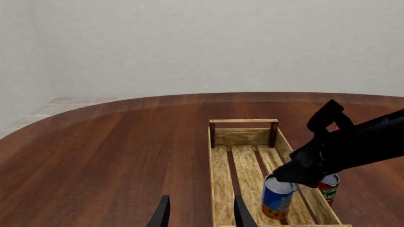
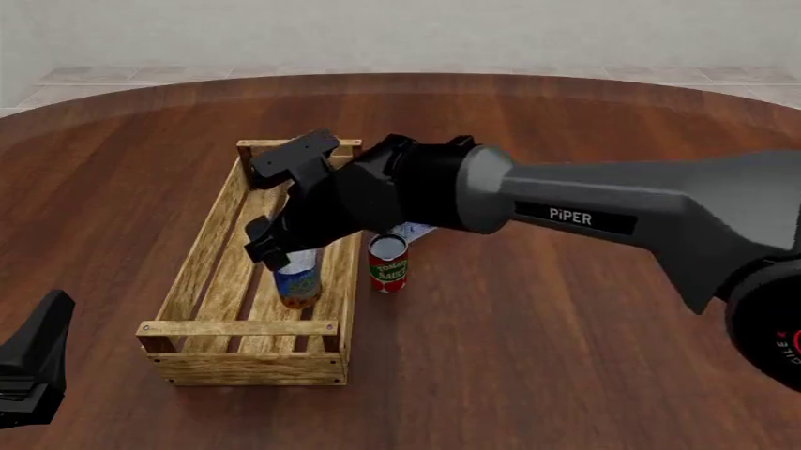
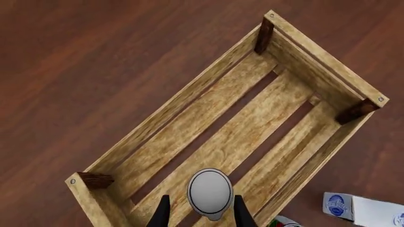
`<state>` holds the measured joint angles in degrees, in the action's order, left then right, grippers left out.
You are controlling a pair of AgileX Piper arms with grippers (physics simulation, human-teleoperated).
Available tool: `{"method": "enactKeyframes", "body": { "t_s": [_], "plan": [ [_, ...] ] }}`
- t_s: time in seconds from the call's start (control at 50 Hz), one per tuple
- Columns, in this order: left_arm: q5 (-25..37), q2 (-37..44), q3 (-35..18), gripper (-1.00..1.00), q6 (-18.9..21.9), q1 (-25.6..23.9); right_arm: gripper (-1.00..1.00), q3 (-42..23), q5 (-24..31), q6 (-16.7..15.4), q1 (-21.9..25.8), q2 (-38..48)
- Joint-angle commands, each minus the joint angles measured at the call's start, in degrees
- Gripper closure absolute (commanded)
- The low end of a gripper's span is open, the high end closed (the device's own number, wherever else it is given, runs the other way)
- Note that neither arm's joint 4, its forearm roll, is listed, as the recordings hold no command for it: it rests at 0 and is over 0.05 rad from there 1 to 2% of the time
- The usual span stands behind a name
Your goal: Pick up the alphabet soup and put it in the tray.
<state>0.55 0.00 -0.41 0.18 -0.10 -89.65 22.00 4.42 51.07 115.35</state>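
The alphabet soup [image 2: 298, 283] is a blue can turning orange at the bottom, upright inside the tray [image 2: 201, 246], a long light-wood slatted crate. My right gripper [image 2: 291, 253] is open just above the can. The right wrist view shows its silver top [image 3: 210, 191] between the two fingers [image 3: 162, 213], over the tray's slats [image 3: 252, 127]. In the left wrist view the can [image 1: 277, 198] appears low against the tray floor [image 1: 243, 165]; I cannot tell whether it touches. My left gripper [image 1: 200, 215] is open and holds nothing, near the table's front left [image 2: 32, 361].
A red can with a green band [image 2: 388, 262] stands on the table just outside the tray's right wall, close to the right arm [image 2: 588, 211]. A small white box [image 3: 356, 208] lies behind it. The round wooden table [image 2: 601, 356] stretches to the right.
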Motion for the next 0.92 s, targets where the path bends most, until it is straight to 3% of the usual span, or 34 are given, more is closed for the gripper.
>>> {"method": "enactKeyframes", "body": {
  "t_s": [0.02, 0.92],
  "plan": [
    [-0.4, 0.1, 0.1, -1.00, 0.0, 0.1, -1.00, 2.0, 0.6, -0.9, -0.1, -3.8],
    [-0.4, 0.1, 0.1, -1.00, 0.0, 0.1, -1.00, 22.5, -2.9, -1.6, -1.9, -26.9]
  ]
}}
